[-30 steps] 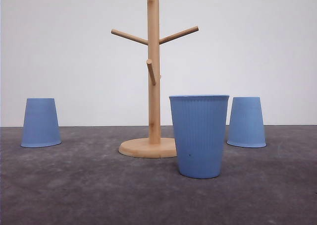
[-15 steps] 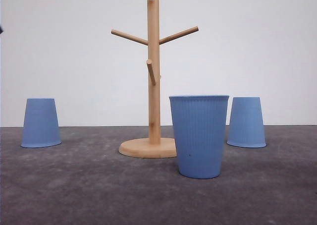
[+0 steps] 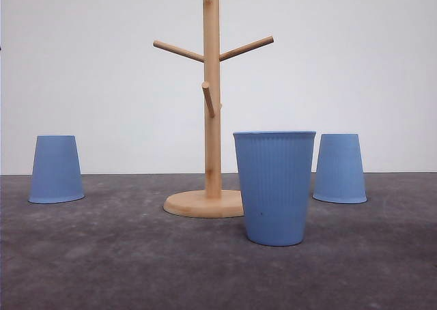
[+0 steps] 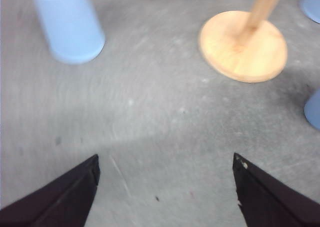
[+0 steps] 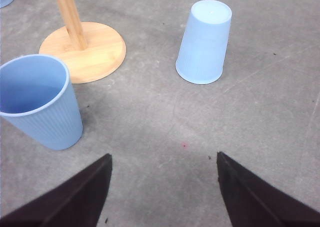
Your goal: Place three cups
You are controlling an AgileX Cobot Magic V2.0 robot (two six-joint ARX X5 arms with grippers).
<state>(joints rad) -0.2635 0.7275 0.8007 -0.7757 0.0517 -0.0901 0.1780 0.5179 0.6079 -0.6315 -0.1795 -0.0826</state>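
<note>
The left gripper (image 4: 165, 162) hangs over the gray table (image 4: 165, 117) with its two dark fingers (image 4: 65, 192) spread wide and nothing between them. The right gripper (image 5: 164, 159) is spread wide too, and it holds nothing. Both slant forward over the table. The upright cup (image 3: 274, 187) stands near the front, mouth up. Behind it is the wooden cup tree (image 3: 212, 98). The left cup (image 3: 56, 168) and the right cup (image 3: 339, 167) sit upside down, farther back.
</note>
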